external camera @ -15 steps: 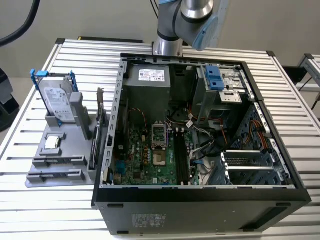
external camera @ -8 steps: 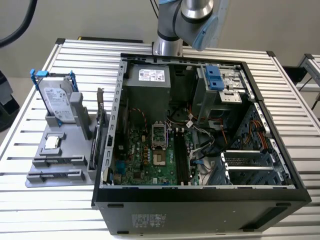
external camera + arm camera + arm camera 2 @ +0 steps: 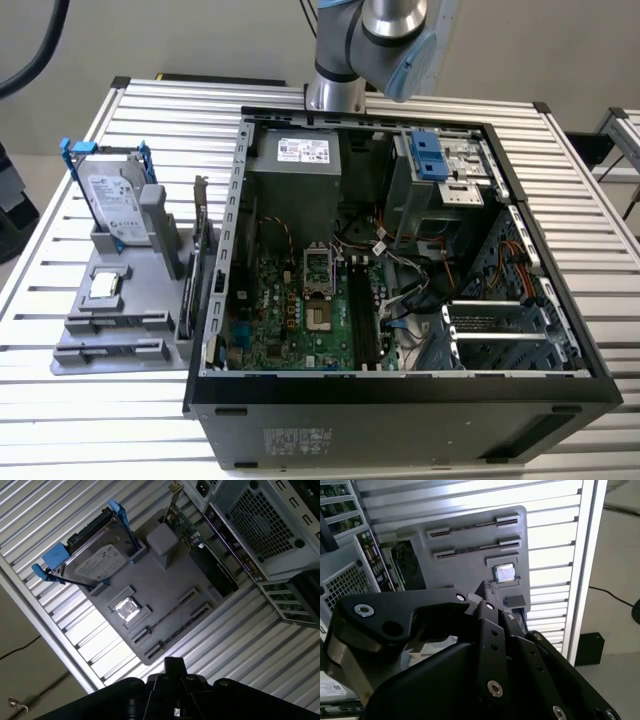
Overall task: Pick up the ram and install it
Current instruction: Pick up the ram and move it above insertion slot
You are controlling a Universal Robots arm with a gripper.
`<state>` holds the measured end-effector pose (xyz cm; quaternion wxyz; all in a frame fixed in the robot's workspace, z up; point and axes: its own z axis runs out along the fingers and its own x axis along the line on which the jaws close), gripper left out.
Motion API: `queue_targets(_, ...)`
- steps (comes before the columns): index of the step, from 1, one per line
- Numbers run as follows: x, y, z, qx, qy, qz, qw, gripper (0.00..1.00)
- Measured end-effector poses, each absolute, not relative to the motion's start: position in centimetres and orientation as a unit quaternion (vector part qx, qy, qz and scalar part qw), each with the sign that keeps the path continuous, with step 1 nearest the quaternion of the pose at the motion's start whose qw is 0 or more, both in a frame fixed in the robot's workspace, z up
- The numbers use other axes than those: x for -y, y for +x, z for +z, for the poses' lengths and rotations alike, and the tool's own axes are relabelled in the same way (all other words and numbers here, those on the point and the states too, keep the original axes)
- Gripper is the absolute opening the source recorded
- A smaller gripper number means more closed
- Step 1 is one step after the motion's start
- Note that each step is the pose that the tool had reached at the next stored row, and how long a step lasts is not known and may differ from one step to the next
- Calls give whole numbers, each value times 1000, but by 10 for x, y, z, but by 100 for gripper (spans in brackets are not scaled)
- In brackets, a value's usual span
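Gripper, dark linkages converging to a single tip: the jaws look drawn together with nothing between them, as the second wrist view also suggests. It hangs over the grey holder and is well apart from everything on it.

The ram is a narrow dark strip seen edge-on. It sits in the holder's slot just beside the square silver processor chip, and in the second wrist view it appears as a thin line next to the same chip.

On the same holder stand the hard drive in its blue frame, tilted, and the expansion card, on edge at the side nearest the computer case.

In the exterior view the holder lies on the slatted table at the exterior view's left. There it carries the ram, the chip and the drive. The open computer case lies just beside it, motherboard exposed. The arm rises behind the case.
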<state>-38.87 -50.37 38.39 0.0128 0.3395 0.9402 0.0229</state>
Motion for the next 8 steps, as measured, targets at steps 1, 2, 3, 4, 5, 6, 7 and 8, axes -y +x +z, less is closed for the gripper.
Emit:
queue_targets(1, 504, -389, 384, -939, 342, 23, 13, 0)
queue_targets(2, 504, -389, 384, -939, 344, 23, 13, 0)
queue_targets(3, 504, -389, 383, -938, 346, 23, 13, 0)
queue_targets(4, 504, -389, 383, -937, 348, 23, 13, 0)
queue_targets(5, 504, -389, 383, -936, 350, 23, 13, 0)
queue_targets(6, 504, -389, 383, -936, 352, 23, 13, 0)
queue_targets(7, 504, -389, 383, -935, 355, 23, 13, 0)
queue_targets(8, 504, -389, 383, -934, 357, 23, 13, 0)
